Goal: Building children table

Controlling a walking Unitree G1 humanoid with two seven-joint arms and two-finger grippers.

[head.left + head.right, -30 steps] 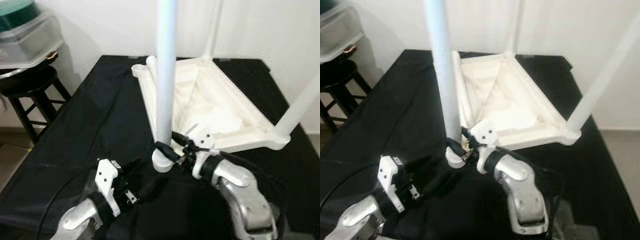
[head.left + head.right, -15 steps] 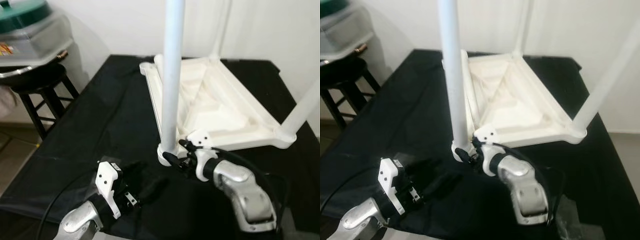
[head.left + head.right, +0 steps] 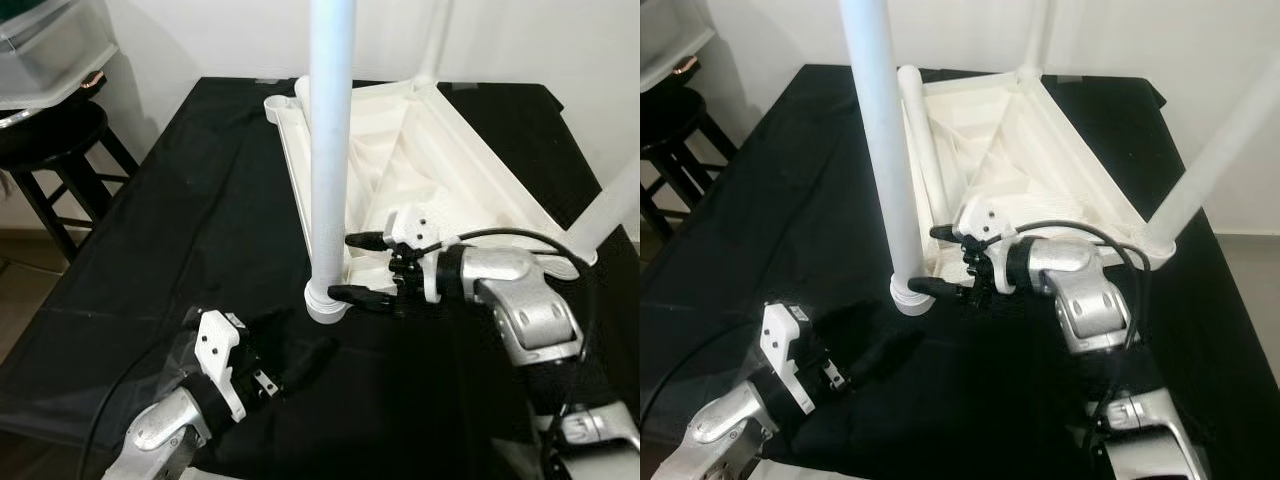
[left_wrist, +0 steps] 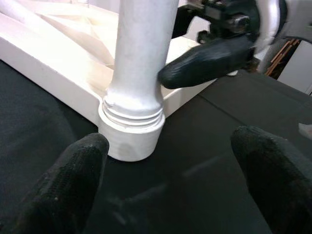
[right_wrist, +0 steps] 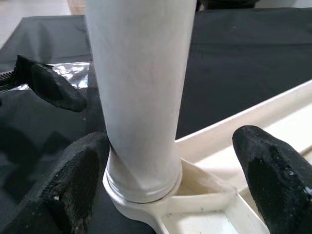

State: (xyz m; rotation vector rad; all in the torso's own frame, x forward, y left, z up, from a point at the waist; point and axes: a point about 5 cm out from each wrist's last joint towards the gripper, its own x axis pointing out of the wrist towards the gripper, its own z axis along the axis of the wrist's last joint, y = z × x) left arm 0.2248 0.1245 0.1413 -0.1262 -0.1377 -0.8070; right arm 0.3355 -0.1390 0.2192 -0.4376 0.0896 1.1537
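The upturned white table [image 3: 450, 170] lies on the black bench [image 3: 180, 230], its near-corner leg [image 3: 328, 150] upright. The right gripper [image 3: 352, 268], fingers wide, straddles the leg's base. The left gripper [image 4: 165, 175] waits wide nearby. Close squarely above the threaded collar [image 4: 131, 114], then twist without tilting.

My right gripper [image 3: 356, 266], wrist level, forearm bent inward across my front; fingers [image 5: 273, 180] spread apart, one tip low and forward, the other higher; my left gripper [image 3: 295, 350] low and nearer me, fingers [image 4: 73, 183] spread wide, pointing forward toward my right fingertips.
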